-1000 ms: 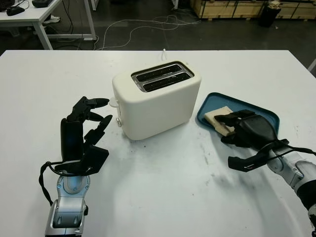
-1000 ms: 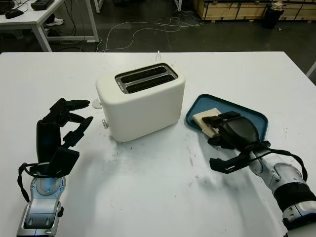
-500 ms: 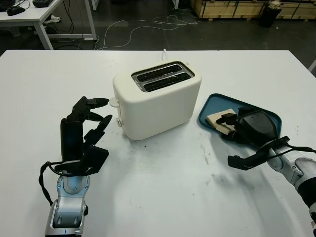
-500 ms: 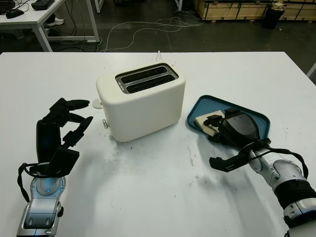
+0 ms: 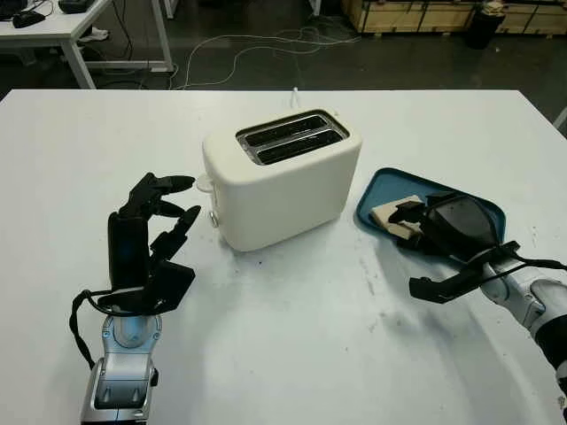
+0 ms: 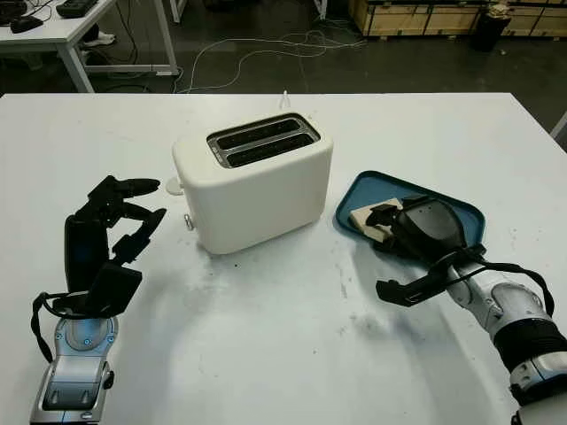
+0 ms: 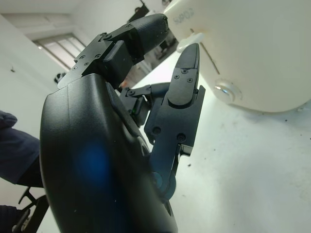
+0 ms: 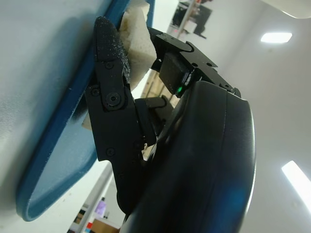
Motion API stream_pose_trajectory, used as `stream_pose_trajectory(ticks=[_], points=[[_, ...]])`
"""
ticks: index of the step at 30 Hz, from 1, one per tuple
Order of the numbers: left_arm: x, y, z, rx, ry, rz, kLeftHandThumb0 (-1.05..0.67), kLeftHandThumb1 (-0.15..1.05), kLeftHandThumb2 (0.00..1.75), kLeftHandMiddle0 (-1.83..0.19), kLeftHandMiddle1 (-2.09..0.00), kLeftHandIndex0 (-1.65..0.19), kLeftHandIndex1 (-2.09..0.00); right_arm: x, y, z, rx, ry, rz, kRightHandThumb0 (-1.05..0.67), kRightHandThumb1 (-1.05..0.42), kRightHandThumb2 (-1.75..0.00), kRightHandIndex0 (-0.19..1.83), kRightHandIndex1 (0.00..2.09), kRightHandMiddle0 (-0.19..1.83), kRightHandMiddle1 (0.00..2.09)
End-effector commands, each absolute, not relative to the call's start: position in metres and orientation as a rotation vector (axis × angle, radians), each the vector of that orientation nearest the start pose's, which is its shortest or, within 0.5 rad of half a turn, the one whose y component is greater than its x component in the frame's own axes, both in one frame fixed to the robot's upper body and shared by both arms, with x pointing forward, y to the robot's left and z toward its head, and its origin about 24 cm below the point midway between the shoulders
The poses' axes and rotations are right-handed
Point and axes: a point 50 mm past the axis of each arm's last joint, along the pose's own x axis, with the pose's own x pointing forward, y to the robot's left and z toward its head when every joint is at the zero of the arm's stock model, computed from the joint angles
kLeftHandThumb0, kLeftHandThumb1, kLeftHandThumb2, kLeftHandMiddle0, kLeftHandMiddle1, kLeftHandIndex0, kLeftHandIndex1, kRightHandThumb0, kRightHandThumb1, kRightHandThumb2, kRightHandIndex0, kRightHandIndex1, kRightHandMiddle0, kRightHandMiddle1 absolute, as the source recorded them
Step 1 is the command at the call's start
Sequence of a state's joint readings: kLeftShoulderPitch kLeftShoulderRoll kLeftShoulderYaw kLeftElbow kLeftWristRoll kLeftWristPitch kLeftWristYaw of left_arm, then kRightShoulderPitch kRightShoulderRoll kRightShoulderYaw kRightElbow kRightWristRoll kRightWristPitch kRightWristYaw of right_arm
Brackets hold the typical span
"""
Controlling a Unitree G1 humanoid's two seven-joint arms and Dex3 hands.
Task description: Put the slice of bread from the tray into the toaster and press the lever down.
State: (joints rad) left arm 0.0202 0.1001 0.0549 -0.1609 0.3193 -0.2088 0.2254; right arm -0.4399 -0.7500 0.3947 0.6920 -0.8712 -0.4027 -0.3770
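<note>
**Right hand draws back over the tray, bread tilts up at the near rim**

Over the last second the right hand (image 5: 434, 228) has pulled back toward the far side of the blue tray (image 5: 384, 180), and the slice of bread (image 5: 396, 216) has gone with it: a second ago it lay closer to the tray's near-left corner, now it sits a touch further in and looks lifted at one edge. The tray itself has barely shifted on the white table (image 5: 292, 336). The left hand (image 5: 155, 217) has not budged at all.

So where are we? The right hand is down over the tray with its black fingers (image 8: 111, 73) curled onto the bread, one finger pressed along the tray's blue rim with the pale, crumbly slice squeezed between it and the other fingers, as the right wrist view shows. That is a grip on the slice, though the bread is still low in the tray and touching it.

Over on the other side, the left hand stands upright just beside the toaster (image 5: 283, 181), holding nothing, fingertips near but apart from the small lever knob (image 5: 204, 184) on the toaster's end face. The lever is up. The toaster, cream-white, stands in the middle of the table with both slots (image 5: 291, 137) open to the top, its cord (image 5: 295, 93) running off the far edge. The tray lies to its right, near it but not touching.
</note>
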Motion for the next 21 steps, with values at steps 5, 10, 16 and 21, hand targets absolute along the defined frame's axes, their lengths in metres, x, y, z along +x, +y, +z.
stream_pose_trajectory(ticks=[5,10,16,21], points=[[0.241,0.181,0.099,0.396,-0.396,0.254,-0.18,0.92,0.15,-0.50,-1.35,-0.55,-0.82,0.312,-0.256,0.068,-1.589,-0.295,0.210,-0.64,-0.92,-0.33,0.90,1.75,0.68,1.70],[0.241,0.181,0.099,0.399,-0.398,0.254,-0.19,0.92,0.15,-0.50,-1.35,-0.55,-0.82,0.315,-0.254,0.071,-1.590,-0.315,0.184,-0.67,-0.92,-0.47,0.97,1.75,0.69,1.74],[0.241,0.181,0.099,0.395,-0.398,0.257,-0.19,0.92,0.14,-0.50,-1.36,-0.55,-0.82,0.316,-0.252,0.075,-1.595,-0.342,0.170,-0.64,-0.92,-0.53,1.01,1.75,0.69,1.75],[0.241,0.181,0.099,0.395,-0.399,0.257,-0.19,0.92,0.15,-0.49,-1.36,-0.54,-0.82,0.317,-0.252,0.076,-1.611,-0.347,0.165,-0.63,-0.92,-0.55,1.00,1.75,0.69,1.75]])
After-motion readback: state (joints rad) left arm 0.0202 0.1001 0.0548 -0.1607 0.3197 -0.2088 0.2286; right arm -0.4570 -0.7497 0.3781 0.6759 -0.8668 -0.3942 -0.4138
